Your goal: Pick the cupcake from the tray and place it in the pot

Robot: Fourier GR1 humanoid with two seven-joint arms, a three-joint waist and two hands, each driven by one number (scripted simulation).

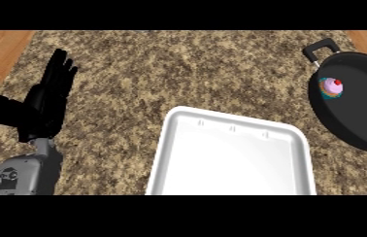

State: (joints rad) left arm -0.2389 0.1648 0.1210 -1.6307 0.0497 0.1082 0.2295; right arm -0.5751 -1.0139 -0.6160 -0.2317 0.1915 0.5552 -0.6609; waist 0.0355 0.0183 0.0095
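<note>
The cupcake [330, 87] is seen inside the pot [353, 112], off the tray [229, 158]; the left hand [49, 97] is held open, fingers straight; placing is judged done, nothing further required

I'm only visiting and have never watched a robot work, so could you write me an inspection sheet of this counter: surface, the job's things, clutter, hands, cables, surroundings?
Surface: speckled brown stone counter, level.
Job's things: white tray at the near middle, with nothing on it; cupcake with pink icing and a red top sits inside the black pot, which is cut off by the right edge.
Clutter: nothing seen.
Hands: left hand resting at the left edge, fingers straight and up, holding nothing; right hand not in view.
Cables: nothing seen.
Surroundings: wood floor showing at the far corners.
</note>
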